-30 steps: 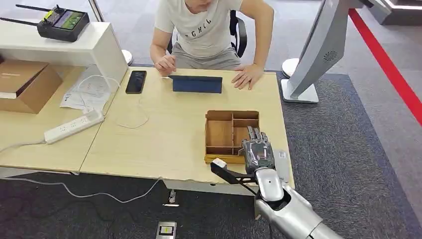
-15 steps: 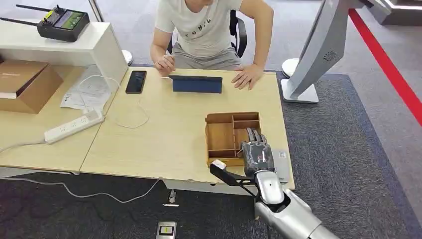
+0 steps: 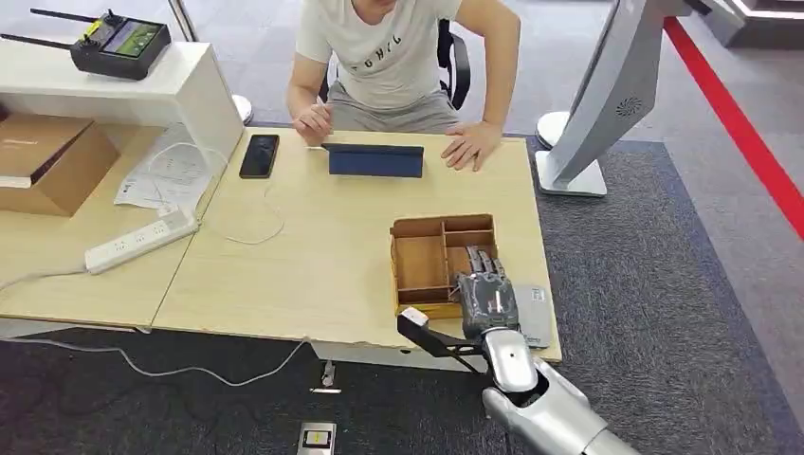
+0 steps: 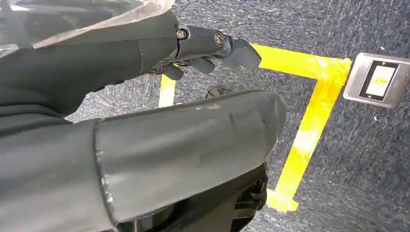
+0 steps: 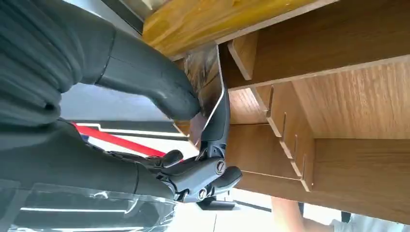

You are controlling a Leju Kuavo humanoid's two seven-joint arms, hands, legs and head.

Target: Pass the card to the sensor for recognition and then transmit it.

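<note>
The left hand (image 4: pixel 203 53) hangs over dark carpet (image 4: pixel 348 159) marked with yellow tape (image 4: pixel 309 121) — its fingers curl inward around nothing, and a metal floor socket (image 4: pixel 379 79) lies just beside the tape corner.

At the near edge of the table (image 3: pixel 313 256), the right hand (image 3: pixel 488 299) rests over the near right part of the wooden tray (image 3: pixel 422 261), fingers pointing away from the robot. The right wrist view shows the thumb (image 5: pixel 154 87) pressing the card (image 5: pixel 205 92) against the darker fingers (image 5: pixel 212 174): the card is pinched, upright on its edge, just above the tray's dividers (image 5: pixel 285 140). A grey flat device (image 3: pixel 533 313) lies on the table just right of the hand, touching or nearly touching the tray's side — which, I cannot tell.

Mid-table, a white cable (image 3: pixel 256 232) loops toward a power strip (image 3: pixel 140 240) on the adjoining table to the left. Farther off, a black phone (image 3: pixel 259 155) and a dark blue tablet case (image 3: pixel 375 160) lie near the far edge. A seated person (image 3: pixel 393 57) leans in there, one hand (image 3: pixel 469 147) flat on the table beside the case. A cardboard box (image 3: pixel 47 161) and a remote controller (image 3: pixel 118 43) sit far left; a grey stand (image 3: pixel 607 104) rises far right.
</note>
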